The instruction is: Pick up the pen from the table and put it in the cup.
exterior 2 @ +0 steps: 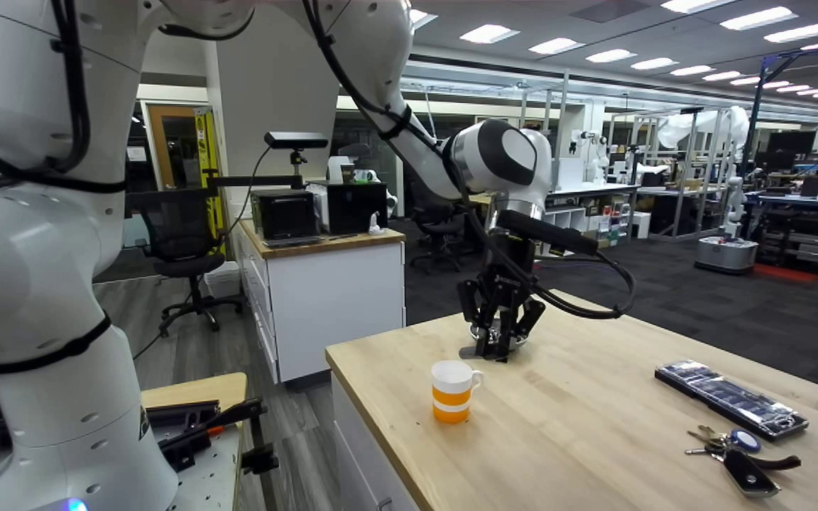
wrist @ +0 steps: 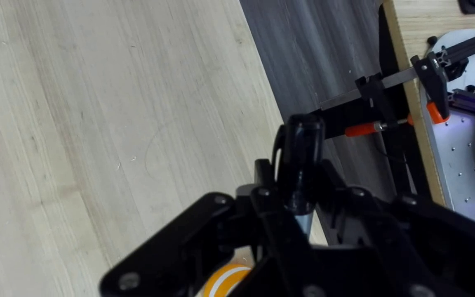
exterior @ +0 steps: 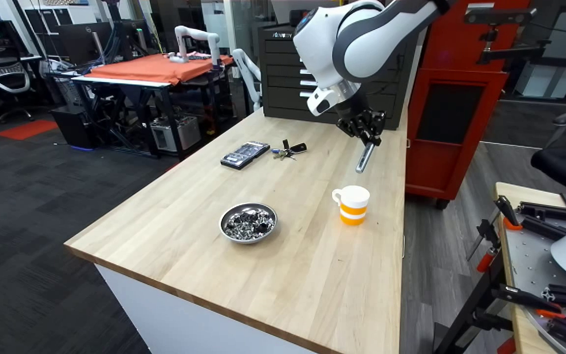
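End effector (exterior: 369, 139) closed down narrow w/ the pen (exterior: 367, 157) gripped; pen's tilted, silvery part sticking out below, dark part visible in wrist view. Pen's up in the air over the counter (exterior: 307, 285), apart from the cup (exterior: 353, 205). Cup's upright on the counter near its edge, white w/ orange bands + handle, in both exterior views; wrist view gets just a bit of it at the bottom, rest hidden behind the end effector. Farther out, shiny metal bowl (exterior: 249, 206) w/ small silvery bits, well apart from cup. Flat dark case (exterior: 245, 155) w/ key bunch (exterior: 297, 147) just beside it. Dark drawer unit (exterior: 288, 93) at counter's far end; clamp (wrist: 432, 84) on a separate bench (wrist: 427, 18).
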